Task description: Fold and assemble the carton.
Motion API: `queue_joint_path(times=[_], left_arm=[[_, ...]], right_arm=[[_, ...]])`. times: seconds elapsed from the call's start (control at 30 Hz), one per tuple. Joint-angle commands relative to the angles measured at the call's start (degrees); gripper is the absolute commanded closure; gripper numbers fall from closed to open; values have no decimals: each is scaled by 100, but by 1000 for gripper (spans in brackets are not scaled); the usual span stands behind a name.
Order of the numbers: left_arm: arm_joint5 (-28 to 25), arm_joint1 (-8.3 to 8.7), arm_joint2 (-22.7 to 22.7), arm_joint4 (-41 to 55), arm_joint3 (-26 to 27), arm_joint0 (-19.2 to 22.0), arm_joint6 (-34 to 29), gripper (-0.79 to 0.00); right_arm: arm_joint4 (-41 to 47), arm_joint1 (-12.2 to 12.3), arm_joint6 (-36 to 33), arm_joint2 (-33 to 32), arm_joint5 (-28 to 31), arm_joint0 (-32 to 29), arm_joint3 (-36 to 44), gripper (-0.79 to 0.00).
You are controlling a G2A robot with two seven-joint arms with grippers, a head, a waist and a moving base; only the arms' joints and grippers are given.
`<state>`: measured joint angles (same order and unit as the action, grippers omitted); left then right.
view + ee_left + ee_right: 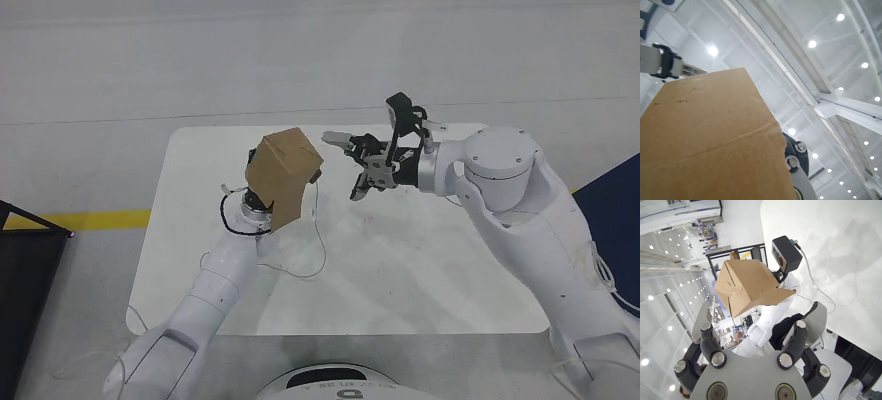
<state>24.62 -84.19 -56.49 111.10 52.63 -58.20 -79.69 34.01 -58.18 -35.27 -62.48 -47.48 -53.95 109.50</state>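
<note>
Top view, carton: the carton point(285, 170) is riding aloft on the left gripper point(259, 204), clear of the table point(420, 290), and it is standing up as a box rather than lying flat.
Top view, right gripper: the right gripper point(346, 165) is hovering just beside the carton, on the side away from the left arm. It is spread wide and carrying nothing.
Left wrist view, carton: its brown side, creased once across, is sitting right against this gripper's linkage. I'm judging the gripper to be clamping the cardboard, though its tips are hiding behind it.
Left wrist view, right gripper: it is waiting just past the carton's upper edge, apart from it.
Right wrist view, carton: it is hanging straight ahead of the open fingers point(815, 317), near but not touching. The end facing them is looking closed, with panels meeting along a seam.
Right wrist view, flap: one flap point(785, 292) is sticking out at the end nearer the left gripper.
Progress: I'm reckoning the body is formed and one end is folded shut, while the flap end is yet to be tucked.
</note>
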Motion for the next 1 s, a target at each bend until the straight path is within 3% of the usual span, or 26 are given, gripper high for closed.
queue_joint_path(times=[0.0,0.07,0.23,0.3,0.43,0.63,0.8,0.83,0.87,0.9,0.97], left_arm=[[71,-30,74,19,-260,181,73,0],[34,-36,165,-416,-577,451,37,0],[-878,133,554,-3490,-1334,1582,23,0],[-1115,228,777,-4813,-1423,2043,147,0],[-1090,373,1238,-6929,-1301,2760,163,0],[-1438,430,2031,-9417,-831,3202,392,0],[-1430,264,2779,-10796,-670,3266,657,0],[-1379,205,2875,-10878,-657,3276,696,-129],[-1360,145,2946,-10916,-659,3292,738,-385],[-1330,86,2982,-10884,-695,3311,777,-785],[-1298,-25,3017,-10794,-814,3381,834,-785]], right_arm=[[65,3,131,-118,153,-88,47,-785],[64,15,254,-243,252,-176,105,-785],[56,111,392,-843,305,-576,148,-785],[89,159,425,-1169,299,-819,198,-785],[98,253,531,-1881,272,-1369,346,-785],[293,319,895,-2939,366,-2305,576,-785],[579,306,1095,-3379,512,-2944,722,-785],[612,302,1118,-3399,537,-3028,754,-785],[642,298,1121,-3399,559,-3097,782,-785],[658,294,1136,-3391,587,-3153,804,-785],[690,287,1160,-3360,630,-3225,835,-785]])
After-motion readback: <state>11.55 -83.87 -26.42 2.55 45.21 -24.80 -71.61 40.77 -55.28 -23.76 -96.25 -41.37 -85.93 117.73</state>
